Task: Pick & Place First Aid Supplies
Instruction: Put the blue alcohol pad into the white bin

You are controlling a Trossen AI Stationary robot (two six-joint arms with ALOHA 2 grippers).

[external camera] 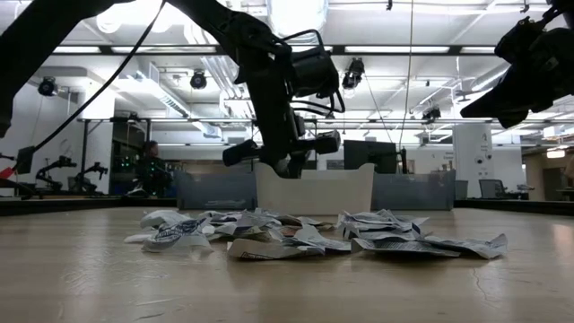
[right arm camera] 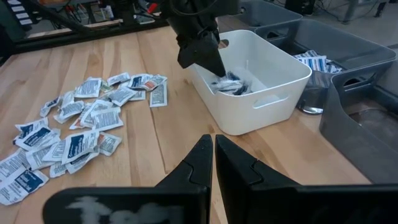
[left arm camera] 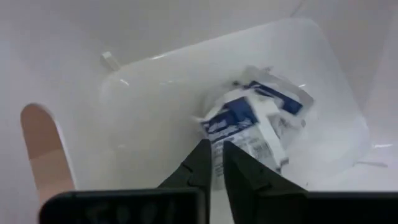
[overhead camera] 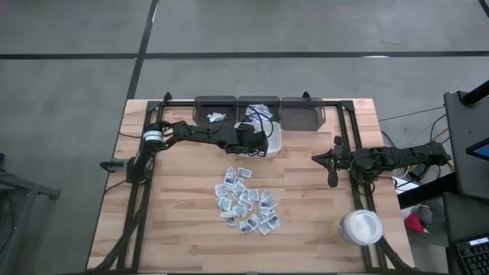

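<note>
A white bin [overhead camera: 273,145] stands on the wooden table in front of three grey bins. My left gripper [left arm camera: 217,155] reaches down into it and is letting go of a white, blue-printed sachet [left arm camera: 239,121]. At least one more sachet [left arm camera: 283,99] lies on the bin's floor beneath it. A pile of first aid supplies [overhead camera: 246,200] lies loose in the middle of the table. My right gripper [right arm camera: 213,146] hangs shut and empty near the table's right edge [overhead camera: 334,169]. My left gripper is releasing the sachet's lower edge [left arm camera: 217,163] from between its two fingertips. The fingers slant down into the bin from the table's left. The sachet stands tilted and crumpled beyond the tips, its far part against the sachet on the bin's floor.
Three grey bins [overhead camera: 302,112] line the far edge; the middle one [overhead camera: 258,111] holds sachets and the left one [overhead camera: 215,117] has one. A white round lidded tub [overhead camera: 359,228] stands at the near right. Bare wood shows to the pile's left and right.
</note>
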